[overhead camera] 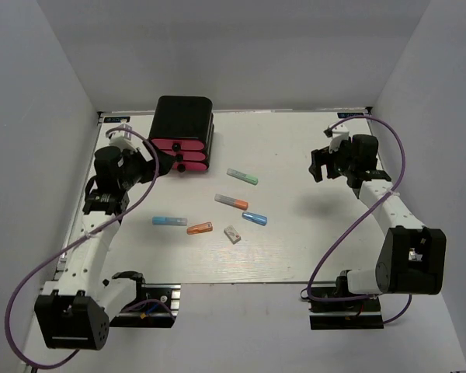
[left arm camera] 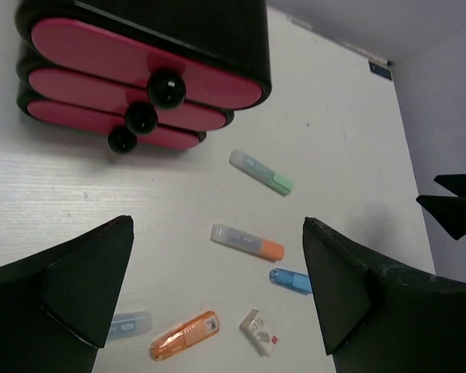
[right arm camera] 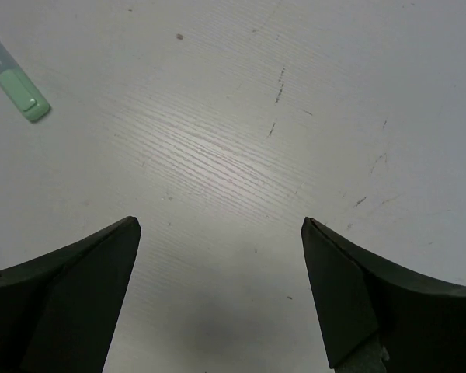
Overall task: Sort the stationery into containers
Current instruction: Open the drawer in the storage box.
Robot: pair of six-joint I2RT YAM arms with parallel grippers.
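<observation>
Plainly, the mint-green piece (overhead camera: 241, 176) lies mid-table, its long axis running from 10 to 4 o'clock in the overhead view, green cap toward 4; the orange-and-grey bar (overhead camera: 231, 201) lies near it at 7 o'clock, apart from it; from the left gripper (overhead camera: 154, 162) the mint-green piece is at 3 o'clock, from the right gripper (overhead camera: 318, 165) at 9 o'clock, about equally near each; both grippers hang with fingers spread wide, holding nothing; the right wrist view has the green cap at 10 o'clock of its gap; the pink drawers (overhead camera: 180, 150) look closed, at 2 o'clock just beside the left gripper, so I judge that arm better placed for the knobs (left arm camera: 167, 87).
</observation>
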